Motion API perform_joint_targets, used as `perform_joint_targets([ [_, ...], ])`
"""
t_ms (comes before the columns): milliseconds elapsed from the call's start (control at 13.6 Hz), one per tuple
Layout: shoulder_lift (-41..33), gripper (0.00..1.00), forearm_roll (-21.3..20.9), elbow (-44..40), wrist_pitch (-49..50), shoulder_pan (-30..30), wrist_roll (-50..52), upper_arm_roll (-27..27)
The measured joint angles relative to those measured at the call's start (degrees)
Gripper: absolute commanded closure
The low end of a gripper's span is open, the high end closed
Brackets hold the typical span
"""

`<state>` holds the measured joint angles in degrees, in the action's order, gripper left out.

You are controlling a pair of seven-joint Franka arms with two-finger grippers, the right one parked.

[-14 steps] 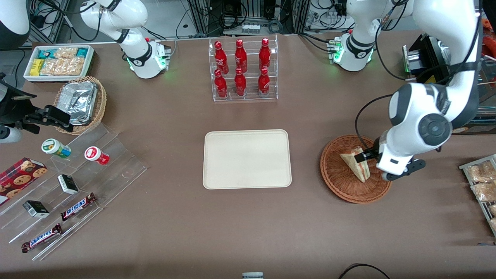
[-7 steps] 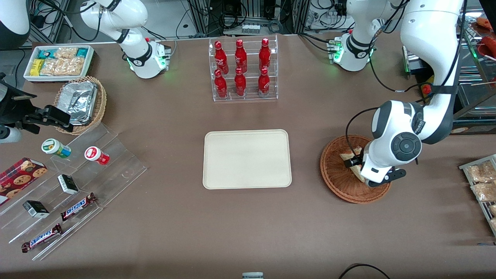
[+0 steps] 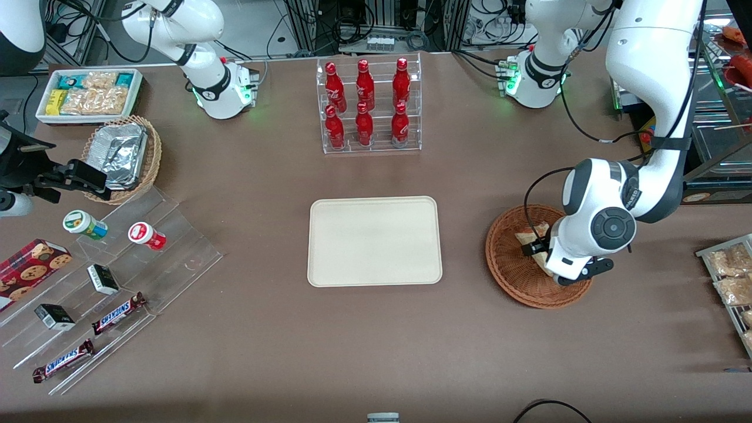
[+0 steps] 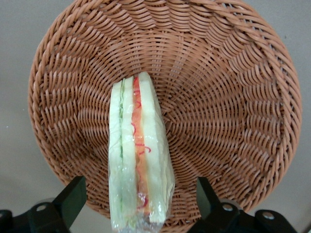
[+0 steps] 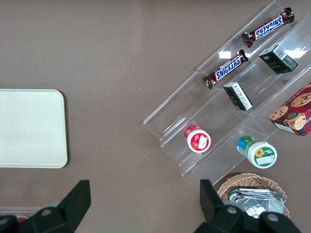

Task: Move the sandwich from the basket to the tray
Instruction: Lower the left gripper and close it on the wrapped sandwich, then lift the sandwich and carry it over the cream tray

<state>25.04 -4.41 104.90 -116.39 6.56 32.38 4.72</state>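
Looking down through the wrist camera, I see my gripper (image 4: 138, 206) spread wide over the basket (image 4: 233, 97), one finger (image 4: 73, 196) on each flank of the sandwich (image 4: 138, 160) with clear gaps, so nothing is clamped. The sandwich lies right below the gripper on the basket's woven floor, filling edge up. In the front view the gripper (image 3: 534, 247) is above the basket (image 3: 511, 276), and the tray (image 3: 374, 241) lies bare on the surface (image 3: 376, 341), well apart from the gripper toward the parked arm's end.
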Motion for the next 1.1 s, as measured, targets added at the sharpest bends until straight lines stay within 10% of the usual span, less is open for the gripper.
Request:
perform_joint_targets([
  [440,0.2,0.03,0.0,4.3,-6.5,0.0,0.0,0.0],
  [513,0.1,0.12,0.0,5.5,-7.8,0.0,0.0,0.0],
  [733,-0.3,0.95,0.0,7.9,-9.8,0.0,0.0,-0.1],
  [1100,-1.3,1.0,-0.1,8.8,-9.9,0.0,-0.1,-0.3],
])
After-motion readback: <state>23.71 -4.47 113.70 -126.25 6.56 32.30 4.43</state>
